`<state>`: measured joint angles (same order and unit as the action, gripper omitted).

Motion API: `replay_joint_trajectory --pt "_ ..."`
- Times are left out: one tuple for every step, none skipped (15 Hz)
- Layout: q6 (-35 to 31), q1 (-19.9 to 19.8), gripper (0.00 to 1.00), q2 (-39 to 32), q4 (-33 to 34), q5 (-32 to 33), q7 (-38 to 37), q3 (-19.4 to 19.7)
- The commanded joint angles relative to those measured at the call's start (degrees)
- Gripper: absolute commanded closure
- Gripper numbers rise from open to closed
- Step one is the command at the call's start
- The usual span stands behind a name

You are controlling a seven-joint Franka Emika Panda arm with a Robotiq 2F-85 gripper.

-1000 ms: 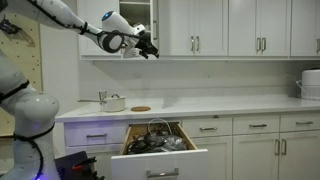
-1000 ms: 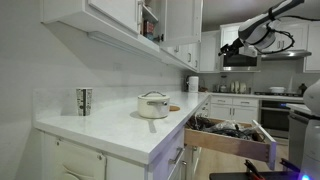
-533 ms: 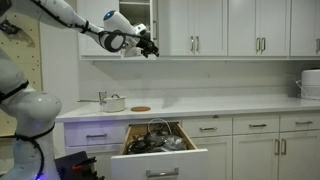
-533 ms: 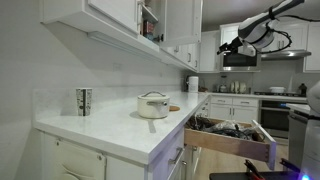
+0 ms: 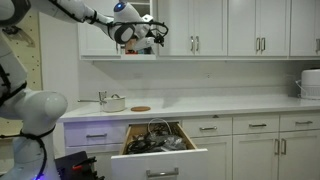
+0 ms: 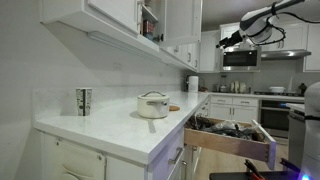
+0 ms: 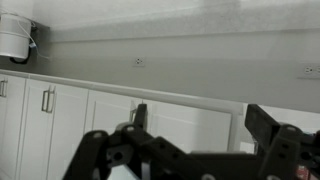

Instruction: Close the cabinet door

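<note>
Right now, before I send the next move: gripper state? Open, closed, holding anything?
Black two-finger Robotiq gripper: open, holding nothing.

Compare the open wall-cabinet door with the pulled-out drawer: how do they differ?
The cabinet door is tall and narrow; the drawer front is wide and low. The cabinet door stands swung out above the counter; the drawer is pulled straight out below it. Shelved items show beside the cabinet door; jumbled dark things fill the drawer. Both are white and open.
</note>
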<state>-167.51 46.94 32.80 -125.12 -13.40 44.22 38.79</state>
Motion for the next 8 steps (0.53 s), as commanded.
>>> replay_joint_trajectory --pt "5.3 7.6 0.0 -2.5 8.0 -0.4 7.2 7.0" --pt "6.8 9.9 0.0 -2.8 9.7 -0.8 9.5 8.9" --pt "8.2 12.5 0.0 -3.4 11.6 -1.6 11.0 10.9" --pt "8.7 15.1 0.0 -4.1 13.1 -2.4 12.5 12.8" --pt "8.9 17.8 0.0 -4.9 14.5 -3.2 13.6 14.6" --pt "8.6 20.2 0.0 -5.9 15.7 -3.6 14.0 16.2" --pt "7.6 15.7 0.0 -2.4 11.3 -2.1 12.2 13.1" --pt "7.6 18.0 0.0 -3.0 12.4 -2.2 12.6 14.5"
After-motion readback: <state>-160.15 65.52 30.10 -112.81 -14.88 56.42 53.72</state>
